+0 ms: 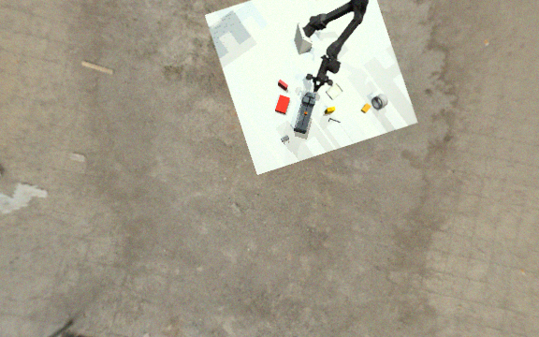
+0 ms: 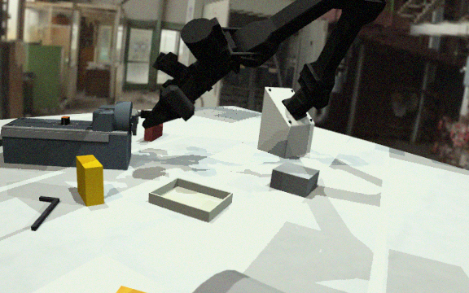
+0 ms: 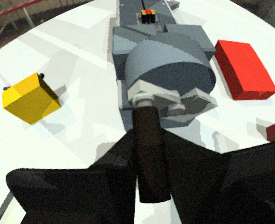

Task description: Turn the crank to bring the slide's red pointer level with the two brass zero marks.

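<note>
A grey-blue slide machine [image 1: 303, 117] [image 2: 55, 142] [image 3: 162, 36] lies on the white table [image 1: 260, 70] [image 2: 381, 212]. Its round crank disc [image 2: 123, 115] [image 3: 170, 66] faces my gripper. A dark crank handle [image 3: 149, 156] sticks out from the disc towards the wrist camera. My gripper [image 1: 315, 87] [image 2: 142, 119] [image 3: 144, 133] is shut on this handle. The slide's orange-red pointer [image 2: 65, 120] [image 3: 146, 12] sits on top of the slide, at the machine's far part in the wrist view. The brass zero marks are too small to make out.
A flat red block [image 1: 283, 104] [image 3: 244, 70] and a small red block [image 1: 283, 84] [image 2: 153, 132] lie beside the machine. A yellow block [image 1: 329, 110] [image 2: 89, 179] [image 3: 31, 98], a hex key [image 2: 45, 212], a shallow tray [image 2: 169, 202], a grey block [image 2: 295, 179] and the arm's white base [image 2: 279, 130] are nearby.
</note>
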